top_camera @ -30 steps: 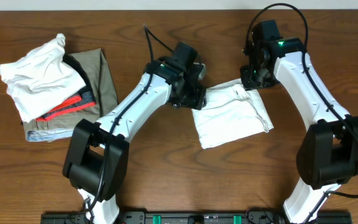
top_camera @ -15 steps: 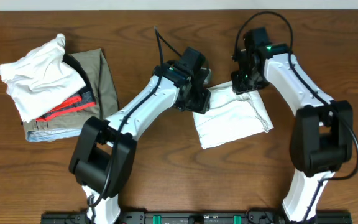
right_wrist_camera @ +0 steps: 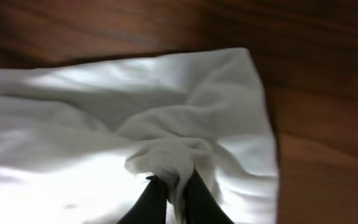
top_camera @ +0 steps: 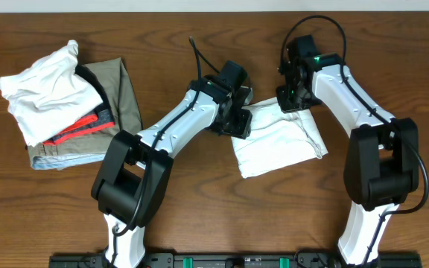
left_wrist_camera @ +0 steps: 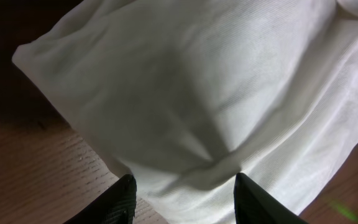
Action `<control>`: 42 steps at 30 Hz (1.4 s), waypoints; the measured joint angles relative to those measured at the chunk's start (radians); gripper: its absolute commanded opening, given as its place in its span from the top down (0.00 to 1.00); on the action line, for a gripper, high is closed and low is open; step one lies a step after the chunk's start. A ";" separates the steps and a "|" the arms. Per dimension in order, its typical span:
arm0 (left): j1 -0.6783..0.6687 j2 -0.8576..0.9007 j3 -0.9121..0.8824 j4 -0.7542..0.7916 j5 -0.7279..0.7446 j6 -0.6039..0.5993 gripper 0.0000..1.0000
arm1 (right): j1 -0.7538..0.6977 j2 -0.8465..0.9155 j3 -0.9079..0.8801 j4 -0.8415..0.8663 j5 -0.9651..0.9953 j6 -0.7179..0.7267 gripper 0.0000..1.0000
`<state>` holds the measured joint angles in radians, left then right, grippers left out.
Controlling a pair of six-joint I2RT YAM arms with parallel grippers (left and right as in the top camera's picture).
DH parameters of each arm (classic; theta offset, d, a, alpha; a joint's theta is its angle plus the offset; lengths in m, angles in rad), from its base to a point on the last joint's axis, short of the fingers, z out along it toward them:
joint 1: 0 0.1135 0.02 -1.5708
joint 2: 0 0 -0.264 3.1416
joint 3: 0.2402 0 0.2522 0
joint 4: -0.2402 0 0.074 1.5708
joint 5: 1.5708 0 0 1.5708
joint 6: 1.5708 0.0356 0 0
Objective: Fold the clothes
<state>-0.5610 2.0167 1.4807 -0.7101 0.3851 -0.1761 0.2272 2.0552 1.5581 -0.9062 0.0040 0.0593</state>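
Thin wrinkly white trousers (top_camera: 278, 141) lie as a folded packet on the brown wooden counter (top_camera: 199, 208), right of centre in the overhead view.

Right gripper (right_wrist_camera: 173, 186): pinched tight on a bunch of cloth at the packet's upper edge.

Left gripper (left_wrist_camera: 185, 198): fingers apart over the upper left corner, no grip seen.

The cloth spreads from both toward the lower frame, long axis roughly left-right.

Judged: the next fold goes downward, right arm leading.
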 measured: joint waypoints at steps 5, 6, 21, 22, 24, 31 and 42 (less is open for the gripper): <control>0.000 0.000 0.000 0.007 0.000 0.000 0.49 | 0.000 0.000 0.000 -0.003 0.042 0.039 0.81; 0.000 0.000 0.000 0.012 0.000 0.000 0.49 | 0.000 0.000 0.000 -0.003 0.046 0.043 0.82; 0.000 0.097 0.005 0.090 0.005 -0.028 0.50 | 0.000 0.000 0.000 -0.016 0.092 0.073 0.87; 0.001 0.099 0.008 0.090 0.006 -0.035 0.50 | -0.001 0.000 0.000 -0.016 0.096 0.076 0.87; 0.001 0.108 0.016 0.085 0.009 -0.047 0.50 | -0.005 0.000 0.000 -0.016 0.102 0.083 0.87; 0.008 0.129 0.041 0.066 0.024 -0.075 0.51 | -0.065 0.000 0.000 -0.034 0.109 0.097 0.73; 0.010 0.130 0.043 0.065 0.027 -0.086 0.51 | -0.142 -0.005 0.000 -0.079 0.025 0.045 0.70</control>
<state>-0.5514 2.1471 1.5238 -0.6453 0.4126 -0.2623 0.0853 2.0499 1.5581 -0.9855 0.0292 0.1043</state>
